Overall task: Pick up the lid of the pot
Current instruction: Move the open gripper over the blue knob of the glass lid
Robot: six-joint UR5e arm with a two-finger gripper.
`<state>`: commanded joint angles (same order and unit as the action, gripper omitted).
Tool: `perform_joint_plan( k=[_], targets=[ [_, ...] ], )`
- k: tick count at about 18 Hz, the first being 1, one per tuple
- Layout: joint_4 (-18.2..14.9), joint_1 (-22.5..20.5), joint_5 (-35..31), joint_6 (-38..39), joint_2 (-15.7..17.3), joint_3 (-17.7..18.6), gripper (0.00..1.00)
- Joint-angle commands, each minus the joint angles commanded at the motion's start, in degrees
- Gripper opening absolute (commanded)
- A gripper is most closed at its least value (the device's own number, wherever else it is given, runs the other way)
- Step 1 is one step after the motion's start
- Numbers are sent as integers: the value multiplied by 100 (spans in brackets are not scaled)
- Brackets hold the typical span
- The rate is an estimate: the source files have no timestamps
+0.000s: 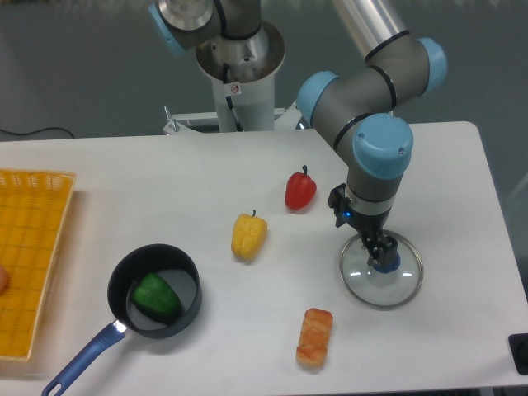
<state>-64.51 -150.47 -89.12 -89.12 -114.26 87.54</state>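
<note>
Though grip unclear, lid [370, 284] on table [239, 322].

Light is bright and fairly even on the table [239, 330]; shadows are soft; the arm [378, 147] shows mild highlights

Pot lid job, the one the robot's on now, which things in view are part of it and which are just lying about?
Part of the job:
- pot lid
- gripper

Just lying about:
- black pan
- green pepper inside it
- yellow pepper
- red pepper
- orange-brown item
- yellow basket
</note>
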Motion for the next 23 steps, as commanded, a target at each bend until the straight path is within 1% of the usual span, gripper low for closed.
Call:
perform_joint_plan(
  k=[5,10,13,18,20,23],
  targets=[
    [53,-17,0,-176,-88,0,100],
    [438,-193,-9,-79,-106,289,100],
    [492,-220,-17,-62,-114,378,100],
    [624,-281,0,254,-149,282,100],
    [624,-343,0,517,-149,237,100],
    [624,-422,166,536,-237,220,100]
  ],
)
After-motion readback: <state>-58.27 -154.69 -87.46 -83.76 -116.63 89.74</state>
